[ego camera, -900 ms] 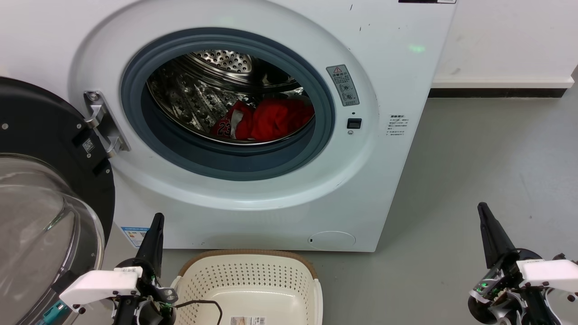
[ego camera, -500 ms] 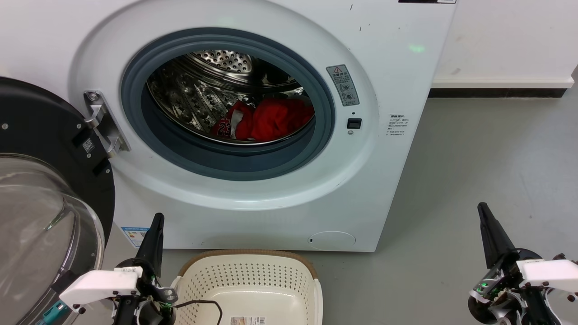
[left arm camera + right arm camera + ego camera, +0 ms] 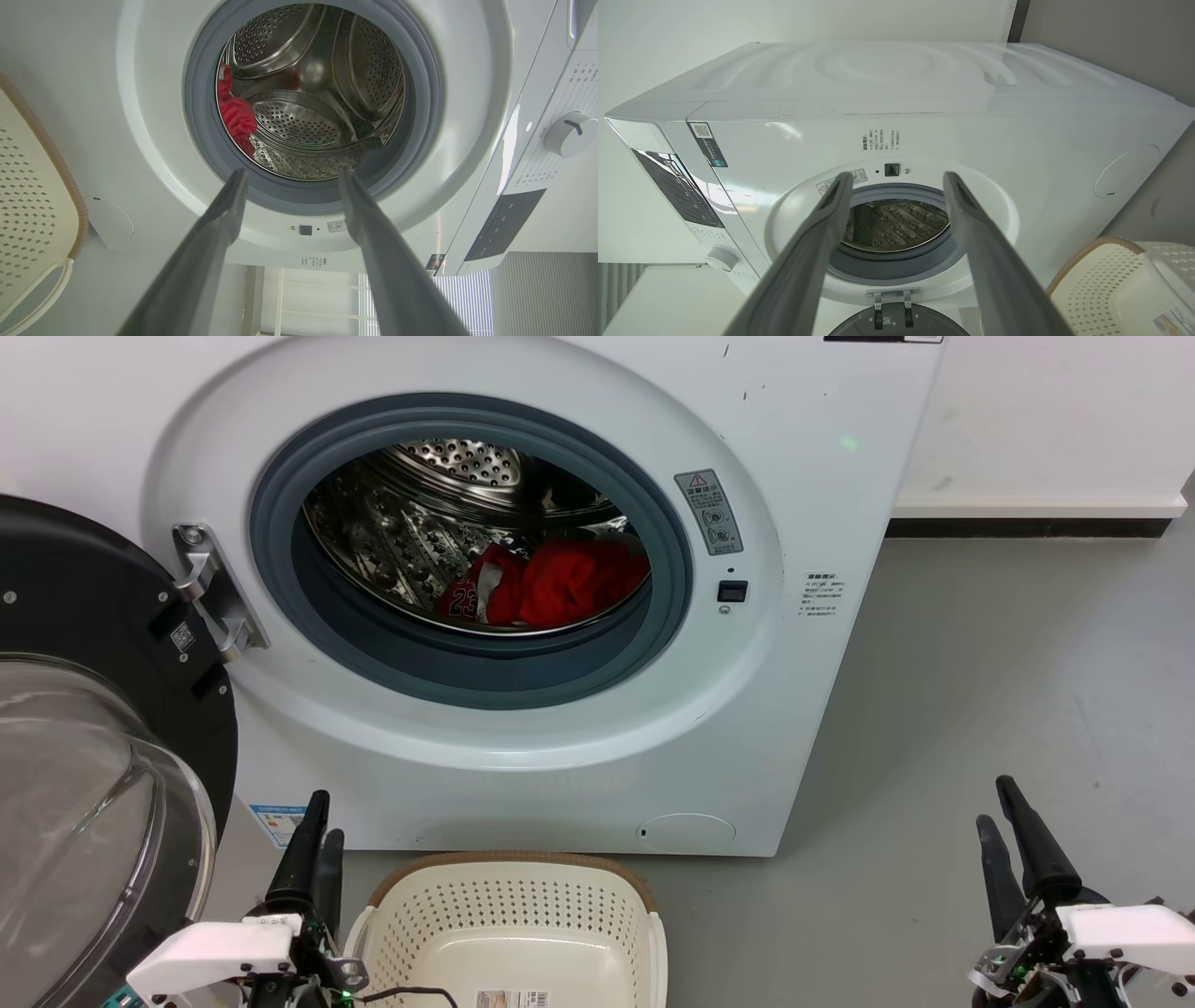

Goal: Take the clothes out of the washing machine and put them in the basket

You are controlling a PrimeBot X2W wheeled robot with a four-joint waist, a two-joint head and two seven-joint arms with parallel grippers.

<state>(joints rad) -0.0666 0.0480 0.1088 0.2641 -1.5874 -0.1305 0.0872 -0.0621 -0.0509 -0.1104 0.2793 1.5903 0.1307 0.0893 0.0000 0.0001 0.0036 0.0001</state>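
Note:
Red clothes (image 3: 551, 583) with a "23" jersey lie at the bottom of the steel drum inside the white washing machine (image 3: 794, 523); they also show as a red heap (image 3: 237, 119) in the left wrist view. The black-rimmed glass door (image 3: 84, 775) hangs open at the left. A cream perforated basket (image 3: 513, 919) stands on the floor before the washer, with only a label inside. My left gripper (image 3: 319, 817) is open at the lower left, beside the basket. At the lower right, well away from the washer, my right gripper (image 3: 996, 803) is open.
Grey floor (image 3: 1008, 691) stretches to the right of the washer toward a white wall with a dark skirting strip (image 3: 1027, 527). The open door takes up the room at the left. A control panel and dial (image 3: 567, 133) sit on the washer's front.
Both grippers have opened: each showed one closed dark point before and now shows two separate fingers. Both have also dropped lower in the head view. Clothes, door and basket are unmoved.

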